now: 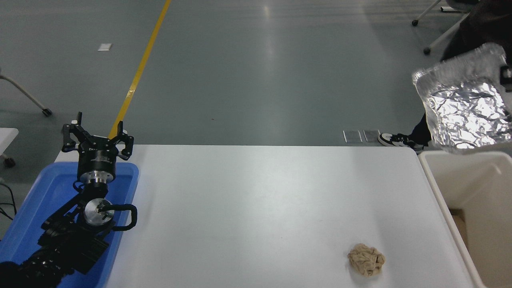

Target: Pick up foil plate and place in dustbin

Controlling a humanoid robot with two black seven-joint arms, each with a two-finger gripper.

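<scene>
A crumpled paper ball (366, 260) lies on the white table (260, 208). The left gripper (97, 140) rests parked, fingers spread, over a blue tray (24, 224). Farther right, the foil plate (466, 108) hangs tilted over the dustbin (436, 180); the right gripper (507, 75) is barely visible and its grip cannot be judged. Release likely comes next.

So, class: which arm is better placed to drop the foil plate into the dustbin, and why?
Right. Its gripper holds the foil plate above the dustbin; the left gripper sits parked over the blue tray.
</scene>
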